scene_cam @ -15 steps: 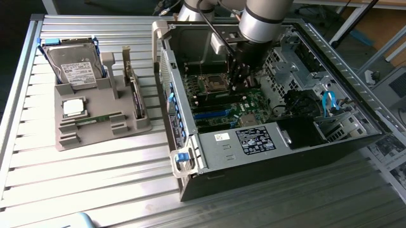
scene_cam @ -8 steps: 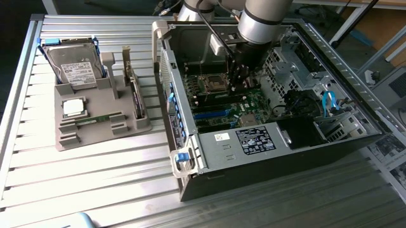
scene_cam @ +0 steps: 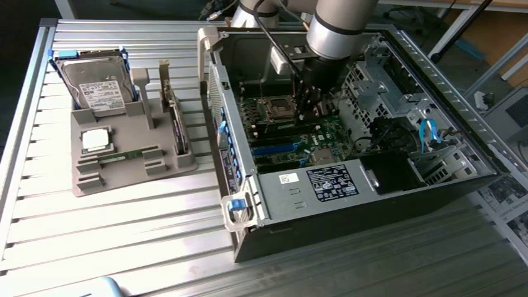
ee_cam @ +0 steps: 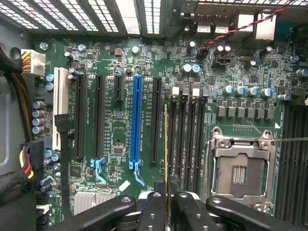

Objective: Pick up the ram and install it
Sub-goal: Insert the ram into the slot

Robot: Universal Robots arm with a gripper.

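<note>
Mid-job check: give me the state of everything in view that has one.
pincer, shut on the ram.
ram, held edge-on over the black memory slots.
CPU socket, no chip in it.
computer case, side panel off, open upward.
hard drive, propped in the gray holder.
CPU chip, lying in the holder.

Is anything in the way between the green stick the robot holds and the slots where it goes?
Nothing I can see. The gripper holds the ram edge-on, lined up along the long black memory slots beside the empty CPU socket, and the slots look bare.
</note>
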